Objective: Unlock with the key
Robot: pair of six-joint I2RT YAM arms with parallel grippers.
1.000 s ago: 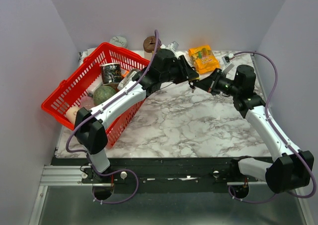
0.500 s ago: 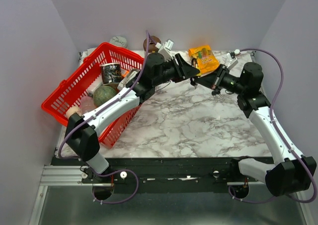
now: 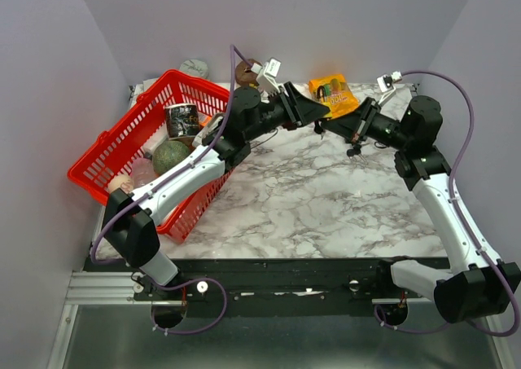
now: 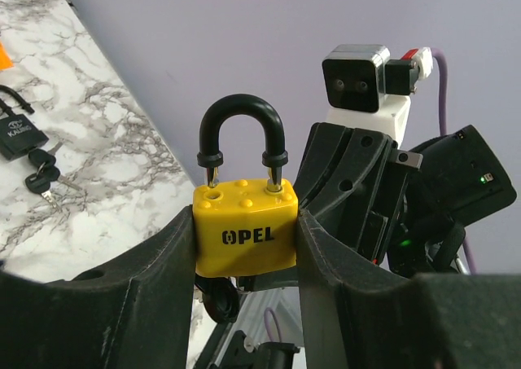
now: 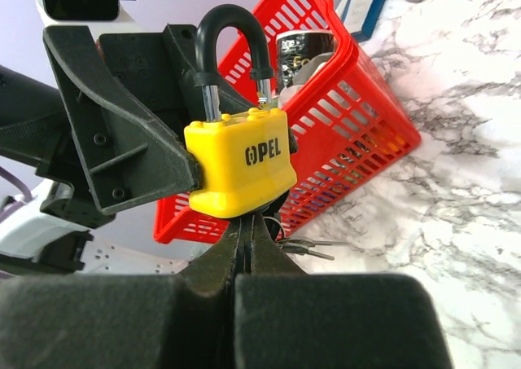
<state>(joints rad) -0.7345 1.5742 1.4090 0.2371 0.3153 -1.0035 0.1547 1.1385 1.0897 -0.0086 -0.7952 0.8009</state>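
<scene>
Both arms now up & back, so we've got the yellow padlock (image 4: 244,237) mid-air over the table (image 3: 326,206): left tool (image 4: 244,248) grips its body, right tool (image 5: 248,222) clenched on key (image 4: 218,300) at its base, ready to turn.

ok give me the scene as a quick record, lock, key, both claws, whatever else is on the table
yellow padlock: black shackle, held on its side in the air; cannot tell if the shackle has released
left claw: closed on the yellow padlock's sides
right claw: shut, tips at the yellow padlock's base
key: likely held in the right claw's tips; a bunch of keys dangles just below
table: marble; red basket at the left, orange packet at the back, black padlock lying flat
</scene>
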